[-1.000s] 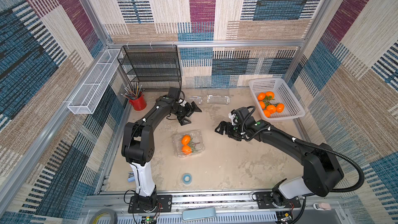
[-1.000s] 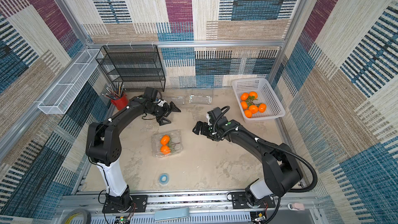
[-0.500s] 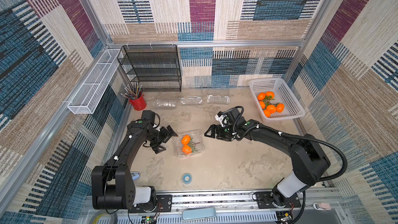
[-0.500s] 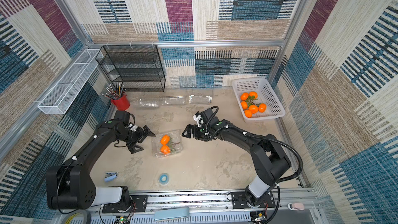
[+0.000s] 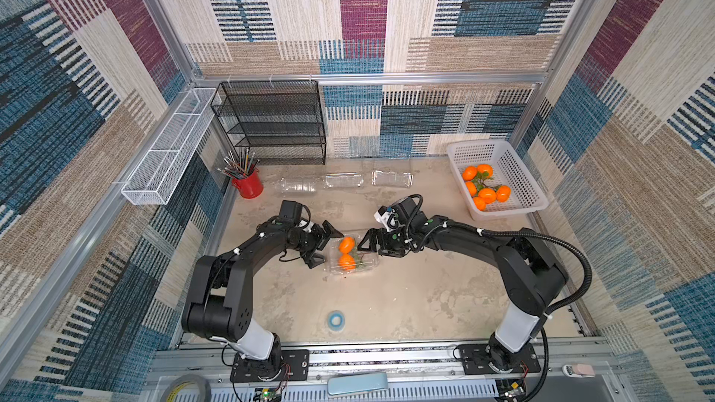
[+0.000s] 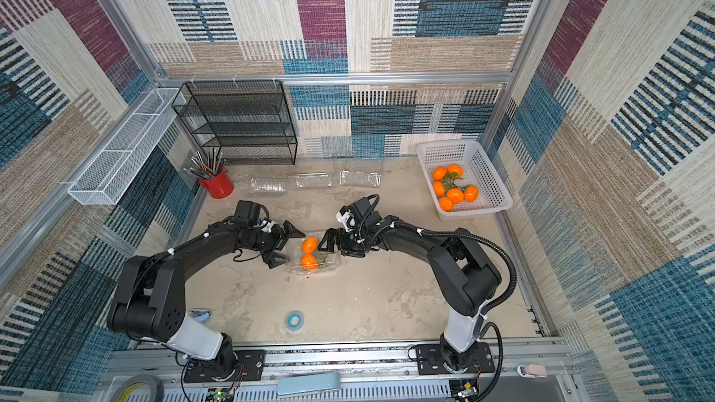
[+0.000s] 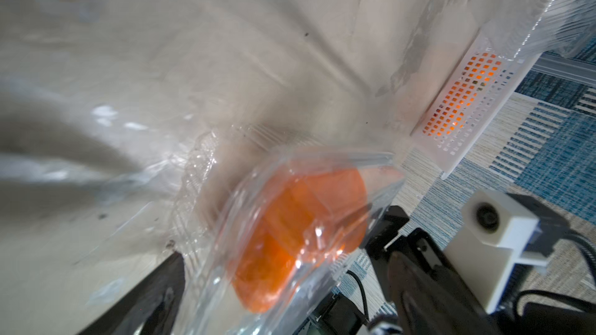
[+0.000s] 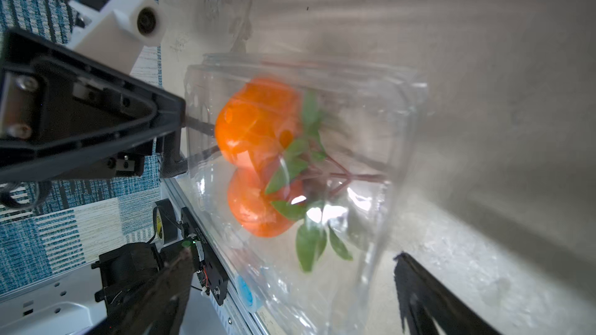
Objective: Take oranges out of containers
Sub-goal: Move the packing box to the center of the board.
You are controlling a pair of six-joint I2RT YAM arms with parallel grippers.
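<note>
While clamshell (image 5: pixel 363 264) w/ 2 oranges (image 5: pixel 346 244) sits btwn arms | L gripper (image 5: pixel 324 248): jaws wide apart, empty | R gripper (image 5: pixel 369 249): same | basket (image 5: pixel 520 175): 6 more oranges.

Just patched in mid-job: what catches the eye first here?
Two bright oranges in a clear clamshell at the middle of the table, with the left gripper and right gripper, both open, flanking it from either side. Next, the white basket at the far right corner, holding loose oranges.

Clear clamshell (image 5: pixel 365 264) mid-table holding two leafy oranges (image 5: pixel 346 244), two empty clamshells (image 5: pixel 392 179) and a plastic bottle behind
</note>
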